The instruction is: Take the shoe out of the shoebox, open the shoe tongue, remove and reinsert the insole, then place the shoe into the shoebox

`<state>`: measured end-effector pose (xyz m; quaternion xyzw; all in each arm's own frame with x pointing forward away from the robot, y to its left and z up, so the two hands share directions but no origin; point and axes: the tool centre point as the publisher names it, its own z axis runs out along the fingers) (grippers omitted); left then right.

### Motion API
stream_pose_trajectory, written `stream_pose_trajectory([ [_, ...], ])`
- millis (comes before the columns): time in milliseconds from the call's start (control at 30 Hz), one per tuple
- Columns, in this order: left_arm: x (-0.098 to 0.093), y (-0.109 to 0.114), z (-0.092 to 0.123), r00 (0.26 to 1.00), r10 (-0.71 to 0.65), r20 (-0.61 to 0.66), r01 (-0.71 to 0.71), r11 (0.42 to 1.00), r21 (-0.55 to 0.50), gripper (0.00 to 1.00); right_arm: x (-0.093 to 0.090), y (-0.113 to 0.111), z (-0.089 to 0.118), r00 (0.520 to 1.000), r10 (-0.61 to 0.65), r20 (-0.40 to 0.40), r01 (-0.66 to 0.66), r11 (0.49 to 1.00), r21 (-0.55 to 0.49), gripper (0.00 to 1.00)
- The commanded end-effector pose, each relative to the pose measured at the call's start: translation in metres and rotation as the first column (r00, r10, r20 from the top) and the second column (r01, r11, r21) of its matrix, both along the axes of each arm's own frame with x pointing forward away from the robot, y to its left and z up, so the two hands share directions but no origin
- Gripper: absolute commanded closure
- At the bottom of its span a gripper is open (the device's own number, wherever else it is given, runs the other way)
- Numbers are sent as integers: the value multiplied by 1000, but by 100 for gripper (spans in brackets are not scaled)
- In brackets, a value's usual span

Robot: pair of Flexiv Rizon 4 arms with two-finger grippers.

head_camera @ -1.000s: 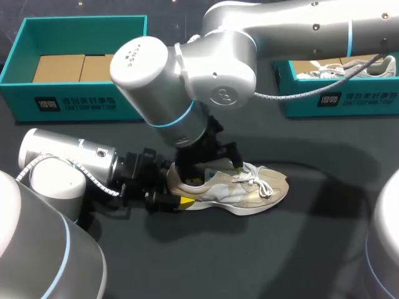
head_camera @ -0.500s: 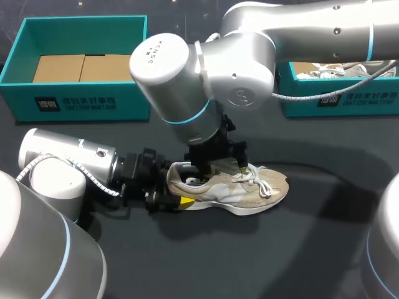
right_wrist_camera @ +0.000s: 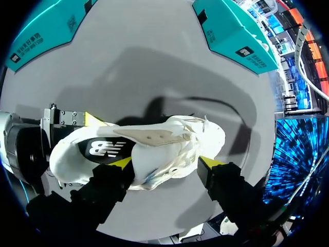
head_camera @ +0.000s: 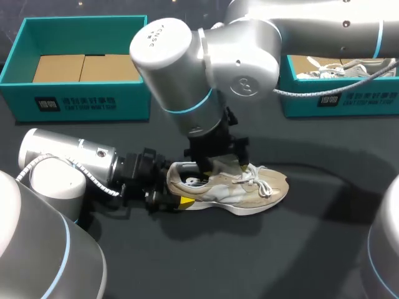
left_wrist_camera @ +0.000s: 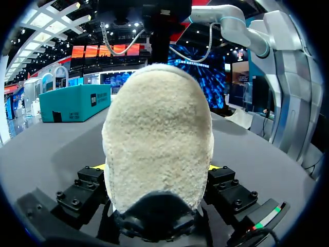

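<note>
Plainly, the beige low-top sneaker with white laces sat on its sole on the dark grey table, outside both boxes, its toe toward the robot's right. The silver left arm lay low along the table behind the heel. The left jaws pinched that heel from two sides. In the left wrist view the fuzzy heel filled the space between the black fingers. From the right wrist camera one yellow fingertip pressed against the heel's side.

The silver right arm came down from above over the shoe's opening. The right jaws were spread wide and held nothing. One yellow fingertip sat beside the collar and the other just off the laced end, though whether either actually touched the upper was hard to tell. A tan tongue stretched from the laces back toward the opening, where a dark insole with white print showed inside.

Behind the sneaker, at the left, stood a teal cardboard shoebox with brown cardboard inserts in it. Well apart at the right, a second teal shoebox held another pale sneaker.
</note>
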<state>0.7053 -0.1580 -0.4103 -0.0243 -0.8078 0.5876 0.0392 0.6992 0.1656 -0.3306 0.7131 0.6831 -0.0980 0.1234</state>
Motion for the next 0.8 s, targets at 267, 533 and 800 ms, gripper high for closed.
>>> stream_pose_trajectory([
  [267, 1, 1, -1, 1000, 1, 1, -1, 1000, 2, 100, -16, 15, -5, 892, -429, 141, 429, 903, 37, 40],
  [533, 1, 1, -1, 1000, 1, 1, -1, 1000, 2, 100, -16, 15, 4, 891, -429, 149, 429, 903, 29, 56],
  [800, 1, 1, -1, 1000, 1, 1, -1, 1000, 2, 100, -10, 4, 13, 904, -408, 125, 408, 912, 23, 74],
])
